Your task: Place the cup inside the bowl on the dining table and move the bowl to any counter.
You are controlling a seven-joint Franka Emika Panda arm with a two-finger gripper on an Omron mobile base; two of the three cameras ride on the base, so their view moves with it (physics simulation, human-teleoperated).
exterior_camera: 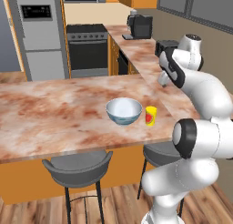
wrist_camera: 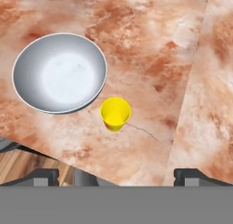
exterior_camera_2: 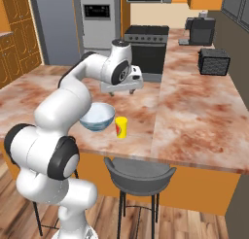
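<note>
Nothing done yet, by the look of it. Left to right on your dining table [exterior_camera: 54,114]: the bowl [exterior_camera: 124,111] sits empty, the cup [exterior_camera: 151,115] upright just beside it. Your gripper [exterior_camera_2: 122,89] hangs above them, fingers spread wide, holding nothing. You have left: cup into bowl, bowl to a counter [exterior_camera_2: 204,102].

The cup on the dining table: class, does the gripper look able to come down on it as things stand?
Probably yes. The cup stands upright beside the bowl, apart from it, and the open gripper hangs above with nothing between.
</note>
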